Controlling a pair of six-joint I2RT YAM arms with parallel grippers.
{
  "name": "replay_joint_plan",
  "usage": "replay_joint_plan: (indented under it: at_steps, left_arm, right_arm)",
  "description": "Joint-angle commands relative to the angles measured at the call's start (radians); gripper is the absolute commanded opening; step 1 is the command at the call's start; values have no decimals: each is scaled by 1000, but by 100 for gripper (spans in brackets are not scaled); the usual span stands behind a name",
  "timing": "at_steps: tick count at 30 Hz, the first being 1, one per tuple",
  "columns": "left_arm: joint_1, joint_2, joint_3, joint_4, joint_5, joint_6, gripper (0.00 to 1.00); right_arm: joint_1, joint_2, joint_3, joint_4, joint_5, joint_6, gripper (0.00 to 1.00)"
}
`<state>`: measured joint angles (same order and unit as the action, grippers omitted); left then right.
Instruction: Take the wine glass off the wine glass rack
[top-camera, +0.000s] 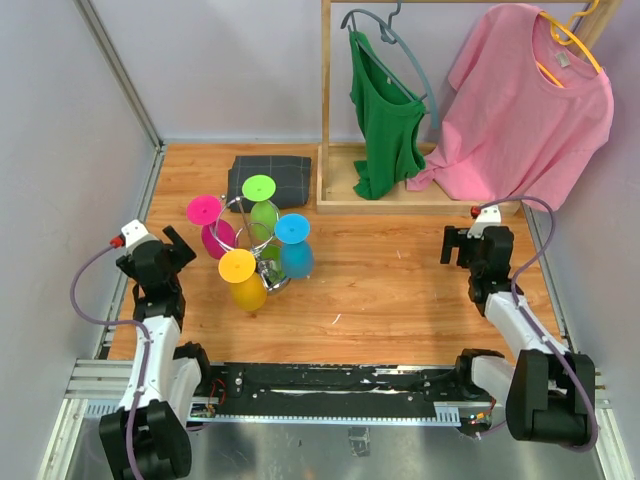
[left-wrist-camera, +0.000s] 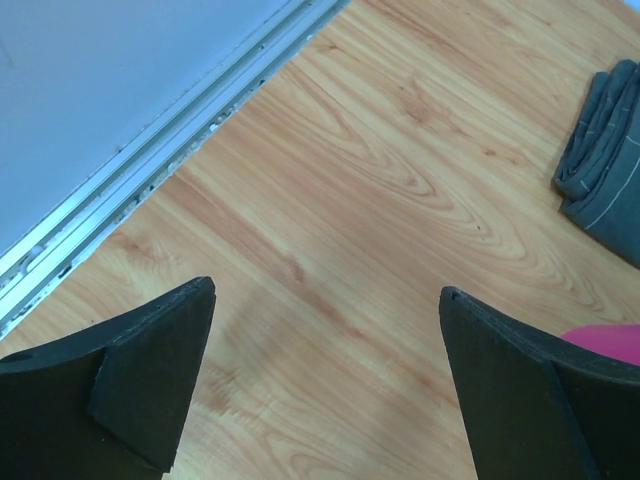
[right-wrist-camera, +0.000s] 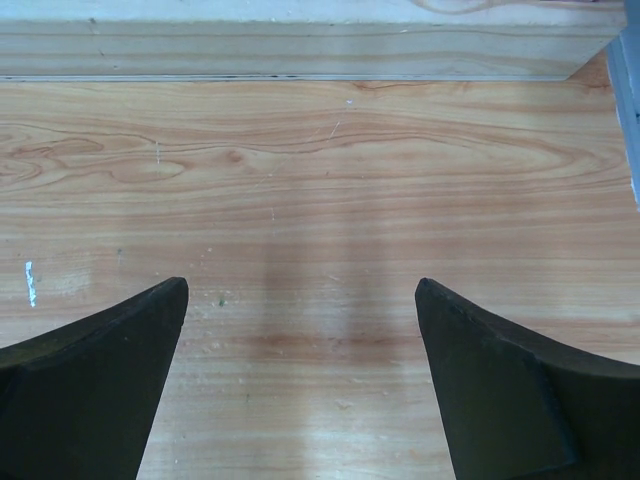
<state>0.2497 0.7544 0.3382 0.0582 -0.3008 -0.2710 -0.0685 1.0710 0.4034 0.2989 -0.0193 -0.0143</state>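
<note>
A small silver wire rack (top-camera: 262, 262) stands left of centre on the wooden table. Several plastic wine glasses hang upside down from it: pink (top-camera: 206, 213), green (top-camera: 260, 192), blue (top-camera: 293, 236) and yellow (top-camera: 239, 270). My left gripper (top-camera: 180, 243) is open and empty, just left of the pink glass, whose edge shows at the right of the left wrist view (left-wrist-camera: 605, 338). My right gripper (top-camera: 452, 245) is open and empty, far to the right of the rack. Both wrist views show bare wood between the fingers.
A folded dark grey cloth (top-camera: 272, 178) lies behind the rack and shows in the left wrist view (left-wrist-camera: 605, 180). A tall wooden clothes rack (top-camera: 327, 100) at the back holds a green top (top-camera: 385, 115) and a pink shirt (top-camera: 525, 105). Its base board (right-wrist-camera: 300, 50) lies ahead of my right gripper.
</note>
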Motion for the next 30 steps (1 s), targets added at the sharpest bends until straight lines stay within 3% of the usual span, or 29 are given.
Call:
replay_joint_plan:
  at_steps: [1,10,15,21,26,30]
  left_arm:
    - [7,-40,67,-115,-45,-16,99]
    - [33,-147,248,-338,-82,34,99]
    - [33,-183,368,-411,-37,75,99]
    - [33,-171,536,-532,47,73,99]
    - [33,-137,651,-643,31,58,99]
    - [33,-102,738,-751,112,41,99]
  right_arm:
    - [-17,-63,17,-83,-6,-38,98]
    - [-17,-130,71,-240,-31,-51,98]
    - [-14,-176,165,-419,-45,20,98]
    - [-3,-247,257,-521,-59,111,98]
    - [13,-218,433,-718,-169,221,98]
    - [14,-134,578,-863,-389,386,98]
